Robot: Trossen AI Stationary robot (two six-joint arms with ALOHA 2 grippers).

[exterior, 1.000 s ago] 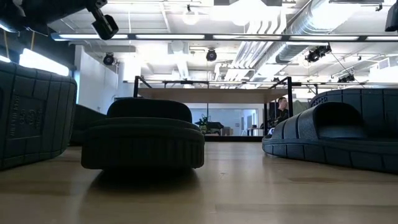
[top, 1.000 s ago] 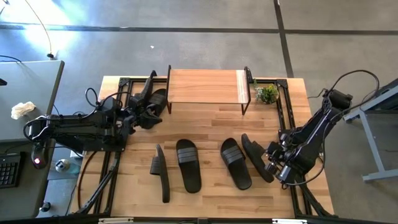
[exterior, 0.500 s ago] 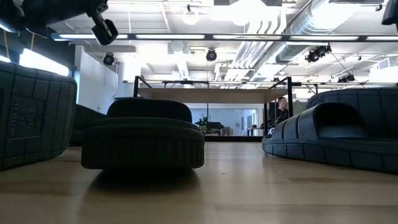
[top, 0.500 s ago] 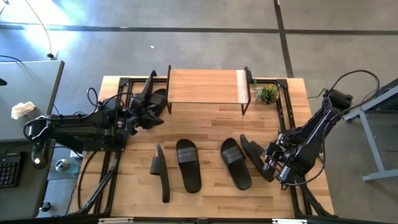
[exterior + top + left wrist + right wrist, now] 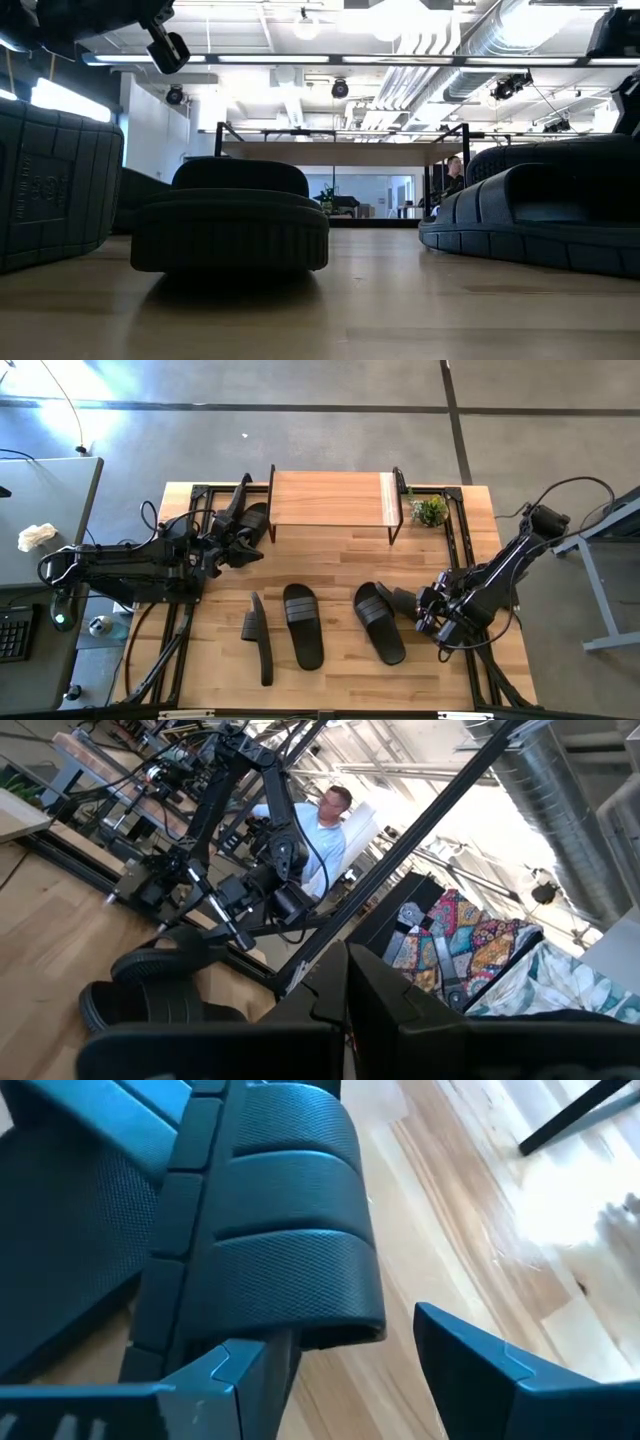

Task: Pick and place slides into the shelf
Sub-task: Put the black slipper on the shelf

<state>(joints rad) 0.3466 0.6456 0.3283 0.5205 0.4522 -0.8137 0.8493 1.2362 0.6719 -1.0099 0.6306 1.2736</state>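
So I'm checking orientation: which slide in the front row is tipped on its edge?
The leftmost slide, standing on its edge; the slides beside it lie flat.

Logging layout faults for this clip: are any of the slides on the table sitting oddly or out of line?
Yes. The leftmost slide stands on its edge, showing only a thin profile, while the two slides beside it lie flat, strap up. The slide at the right gripper is mostly hidden under the arm. Nothing looks damaged.

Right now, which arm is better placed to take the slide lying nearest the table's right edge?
Right. The right gripper is already at that slide, its fingers apart around the strap, while the left gripper sits far across by the shelf.
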